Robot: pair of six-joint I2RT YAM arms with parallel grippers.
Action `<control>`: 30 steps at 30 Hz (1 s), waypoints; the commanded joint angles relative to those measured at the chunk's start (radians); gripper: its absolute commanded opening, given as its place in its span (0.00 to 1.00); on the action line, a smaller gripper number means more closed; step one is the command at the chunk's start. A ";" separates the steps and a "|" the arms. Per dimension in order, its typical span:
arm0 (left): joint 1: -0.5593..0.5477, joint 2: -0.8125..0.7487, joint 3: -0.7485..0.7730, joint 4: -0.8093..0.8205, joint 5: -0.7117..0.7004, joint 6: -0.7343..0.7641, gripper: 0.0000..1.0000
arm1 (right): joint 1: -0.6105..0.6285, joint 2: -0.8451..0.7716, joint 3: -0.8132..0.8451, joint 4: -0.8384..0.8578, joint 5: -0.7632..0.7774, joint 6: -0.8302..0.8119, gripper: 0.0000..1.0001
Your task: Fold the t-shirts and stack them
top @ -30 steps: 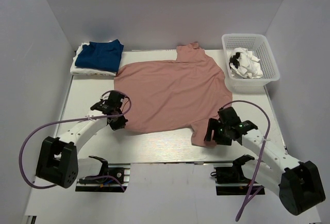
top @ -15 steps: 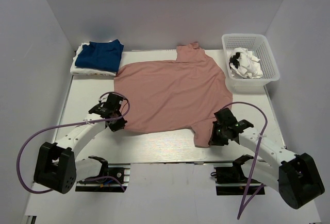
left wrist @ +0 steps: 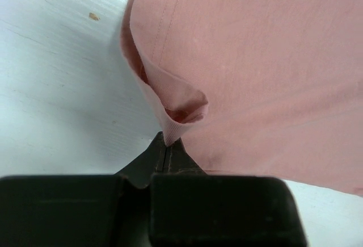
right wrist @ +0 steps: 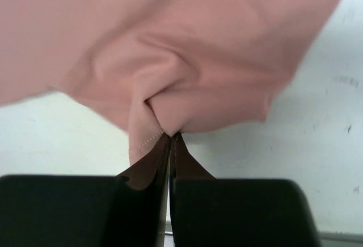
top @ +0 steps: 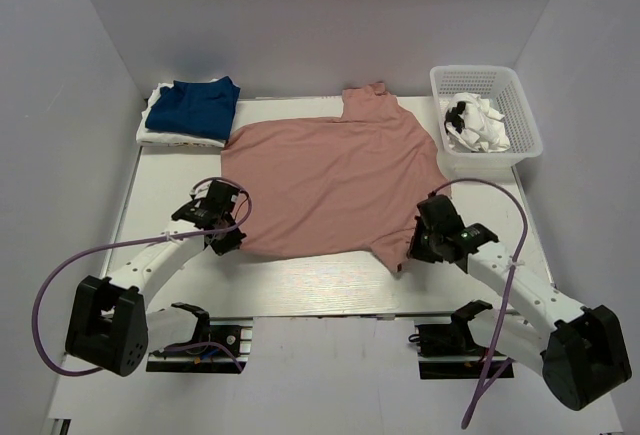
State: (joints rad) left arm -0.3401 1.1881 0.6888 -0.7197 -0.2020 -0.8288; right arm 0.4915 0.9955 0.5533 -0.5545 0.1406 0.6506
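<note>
Pinching the limp pink shirt point(top: 335, 180) by its 2 near corners, my left gripper point(left wrist: 165, 145) and right gripper point(right wrist: 171, 138) clamp closed.

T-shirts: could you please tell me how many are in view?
4: pink shirt spread mid-table; navy shirt far left, atop a white shirt; crumpled white shirt in the basket. More may be hidden.

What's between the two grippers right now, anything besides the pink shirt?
Only the pink t-shirt: its near hem runs from the left gripper to the right gripper, both shut on it. The top view shows nothing else there.
</note>
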 commanded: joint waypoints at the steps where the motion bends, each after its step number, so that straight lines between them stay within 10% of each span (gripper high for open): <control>1: 0.013 -0.025 0.063 0.003 -0.048 -0.006 0.00 | -0.004 0.015 0.098 0.060 0.042 -0.032 0.00; 30: 0.153 0.778 0.859 -0.109 -0.269 0.019 0.01 | -0.168 0.934 1.063 0.145 0.142 -0.235 0.00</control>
State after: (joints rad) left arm -0.2035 1.9354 1.4555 -0.8318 -0.4374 -0.8265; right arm 0.3416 1.8503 1.4902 -0.3965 0.2947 0.4683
